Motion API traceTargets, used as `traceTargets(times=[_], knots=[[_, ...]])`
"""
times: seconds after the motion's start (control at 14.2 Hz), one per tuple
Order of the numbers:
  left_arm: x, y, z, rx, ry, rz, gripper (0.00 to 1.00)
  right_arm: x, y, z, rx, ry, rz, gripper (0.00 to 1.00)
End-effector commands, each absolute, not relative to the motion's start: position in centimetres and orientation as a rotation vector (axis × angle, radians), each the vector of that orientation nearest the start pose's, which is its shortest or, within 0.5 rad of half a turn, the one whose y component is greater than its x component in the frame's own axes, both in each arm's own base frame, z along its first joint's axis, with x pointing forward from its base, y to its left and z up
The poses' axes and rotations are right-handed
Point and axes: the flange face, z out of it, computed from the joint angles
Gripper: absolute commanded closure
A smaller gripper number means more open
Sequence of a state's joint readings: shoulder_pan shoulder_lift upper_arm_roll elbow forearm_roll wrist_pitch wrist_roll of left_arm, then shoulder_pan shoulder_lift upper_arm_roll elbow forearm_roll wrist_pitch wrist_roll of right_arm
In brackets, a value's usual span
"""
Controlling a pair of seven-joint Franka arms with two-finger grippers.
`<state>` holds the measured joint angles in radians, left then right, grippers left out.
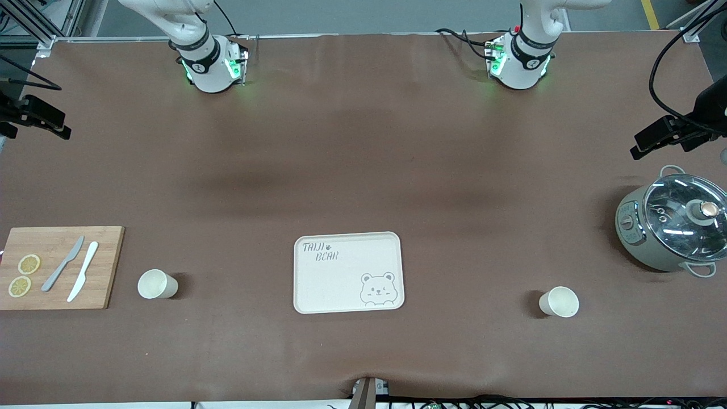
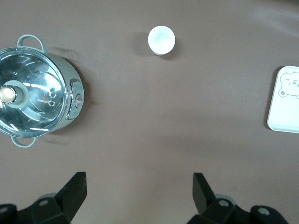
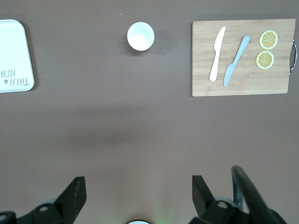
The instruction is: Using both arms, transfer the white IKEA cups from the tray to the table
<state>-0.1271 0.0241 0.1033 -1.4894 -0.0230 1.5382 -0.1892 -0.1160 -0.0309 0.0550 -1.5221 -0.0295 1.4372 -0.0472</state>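
Two white IKEA cups stand upright on the brown table, one at each side of the bear-printed tray (image 1: pixel 347 272). One cup (image 1: pixel 157 284) is toward the right arm's end, beside the cutting board; it also shows in the right wrist view (image 3: pixel 140 36). The other cup (image 1: pixel 559 301) is toward the left arm's end; it also shows in the left wrist view (image 2: pixel 161 40). The left gripper (image 2: pixel 139 191) and the right gripper (image 3: pixel 138 193) are open and empty, high over bare table, well apart from the cups. In the front view the arms' bases and grippers show: left (image 1: pixel 519 59), right (image 1: pixel 207 62).
A bamboo cutting board (image 1: pixel 102 267) with two knives (image 1: pixel 74 270) and two lemon slices (image 1: pixel 24 275) lies at the right arm's end. A grey pot with a glass lid (image 1: pixel 676 227) stands at the left arm's end. The black grippers (image 1: pixel 676 133) hang at the table's sides.
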Motion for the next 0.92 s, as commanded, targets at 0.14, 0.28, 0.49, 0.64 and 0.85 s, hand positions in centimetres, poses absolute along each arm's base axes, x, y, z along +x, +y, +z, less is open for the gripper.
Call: traceTargets(times=[0.14, 0.28, 0.49, 0.64, 0.85], knots=[[56.6, -2.11, 65.56, -3.167, -0.242, -0.07, 0.0, 52.59, -3.24, 65.5, -3.17, 0.049, 0.075, 0.0], [57.02, -2.09, 65.79, -3.168, -0.242, -0.083, 0.0, 52.6, -3.16, 65.49, -3.17, 0.046, 0.075, 0.0], [57.02, -2.0, 65.79, -3.166, -0.247, -0.083, 0.0, 52.66, -3.23, 65.43, -3.169, 0.048, 0.075, 0.0], [57.02, -2.01, 65.79, -3.167, -0.251, -0.083, 0.0, 52.67, -3.07, 65.36, -3.169, 0.044, 0.077, 0.0], [57.07, -2.0, 65.7, -3.165, -0.254, -0.08, 0.0, 52.83, -3.07, 65.13, -3.167, 0.043, 0.082, 0.0]])
